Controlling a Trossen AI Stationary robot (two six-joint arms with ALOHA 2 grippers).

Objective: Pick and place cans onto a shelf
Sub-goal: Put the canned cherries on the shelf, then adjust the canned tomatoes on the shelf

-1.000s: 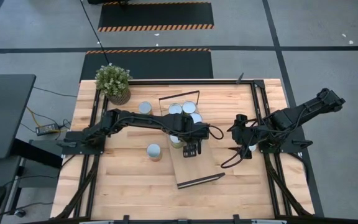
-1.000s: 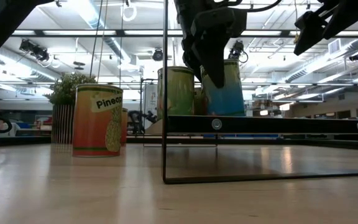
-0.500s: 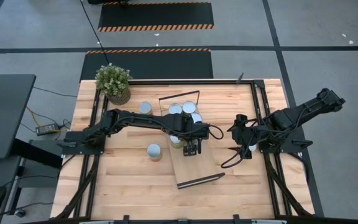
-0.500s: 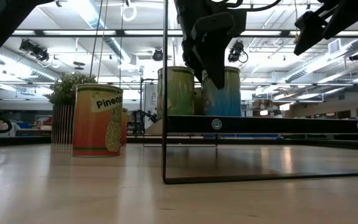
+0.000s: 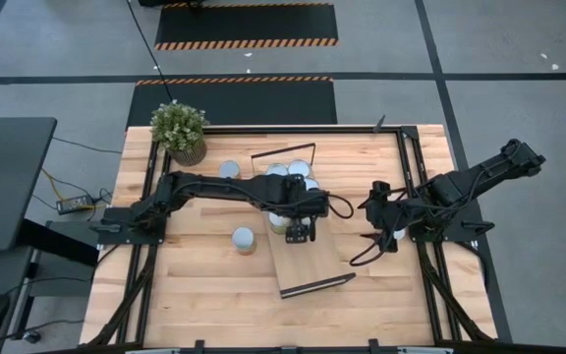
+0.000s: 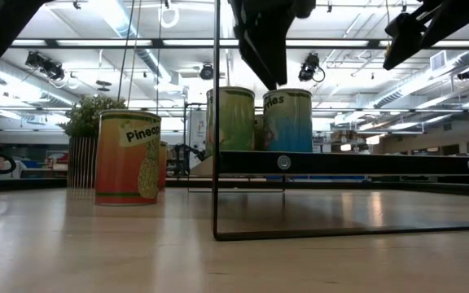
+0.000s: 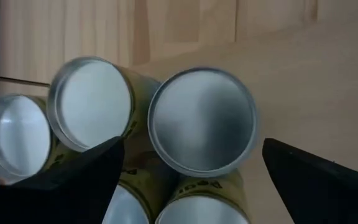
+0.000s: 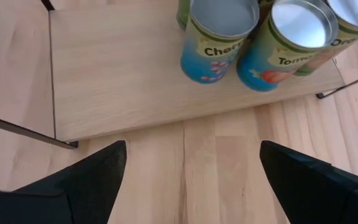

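Several cans (image 5: 291, 175) stand clustered on the shelf (image 5: 308, 258) mid-frame, packed close probably to spare room, while the left tool (image 5: 300, 233) hangs released above one and the right tool (image 5: 369, 246) waits spread at right.

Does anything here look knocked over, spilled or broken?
Nothing stands out. The cans on the shelf stand upright, as does the pineapple can on the table; the left gripper hangs open above them.
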